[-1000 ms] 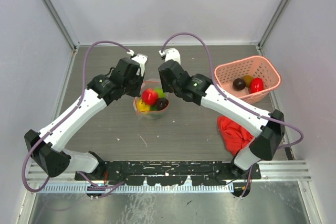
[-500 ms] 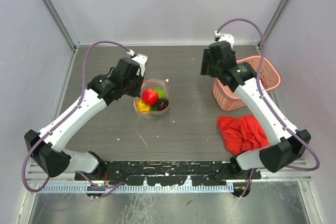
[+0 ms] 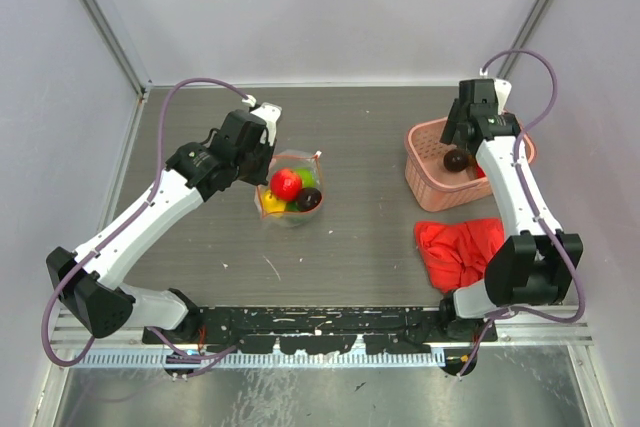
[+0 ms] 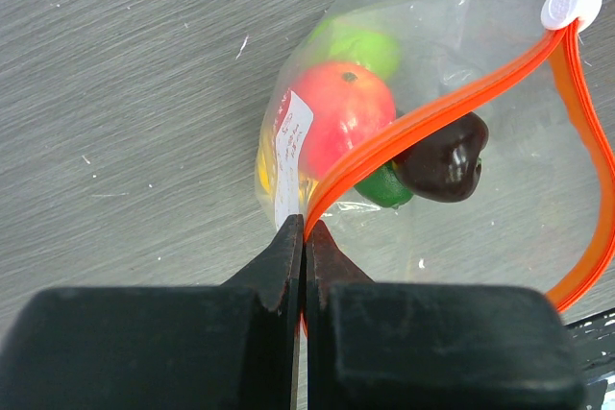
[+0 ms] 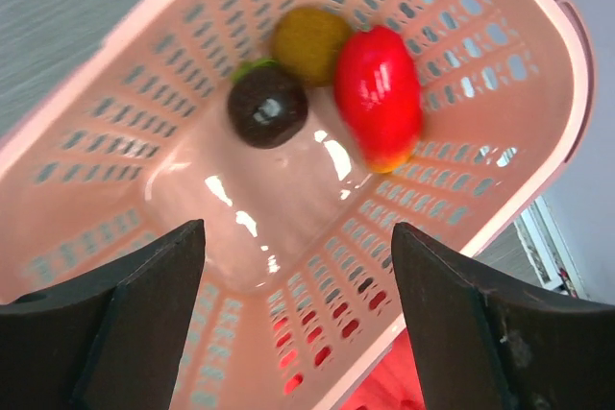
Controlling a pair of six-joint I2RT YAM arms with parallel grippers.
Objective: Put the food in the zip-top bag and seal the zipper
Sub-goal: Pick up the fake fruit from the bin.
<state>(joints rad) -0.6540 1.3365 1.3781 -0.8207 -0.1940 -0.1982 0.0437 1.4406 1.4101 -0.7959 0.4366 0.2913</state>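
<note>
The step in hand looks like fetching the next fruit: the right gripper (image 5: 298,232) hangs over the pink basket (image 5: 538,93) with its jaws spread wide and nothing between them. To do it well, it should drop straight down on one fruit only. The dark brown fruit (image 5: 267,106) is probably the easiest pick, as it has bare floor on its near side, while the orange fruit (image 5: 309,43) and the red fruit (image 5: 379,93) lie against each other near the far wall. The jaws should straddle the fruit's widest part and avoid the lattice sides. Meanwhile the left gripper (image 4: 305,237) is pinched tight on the zipper (image 4: 413,136), lifting one lip so the mouth of the zip-top bag (image 4: 500,189) gapes; that hold should not slacken. The bag lies near the middle of the desk (image 3: 360,247), well apart from the basket. Counted: three fruits in the basket. In the bag there look to be five: one red (image 4: 336,108), one pale green (image 4: 357,45), one darker green (image 4: 384,189), one dark brown (image 4: 442,160) and one yellow (image 4: 264,165). There is one red cloth (image 3: 460,252).
</note>
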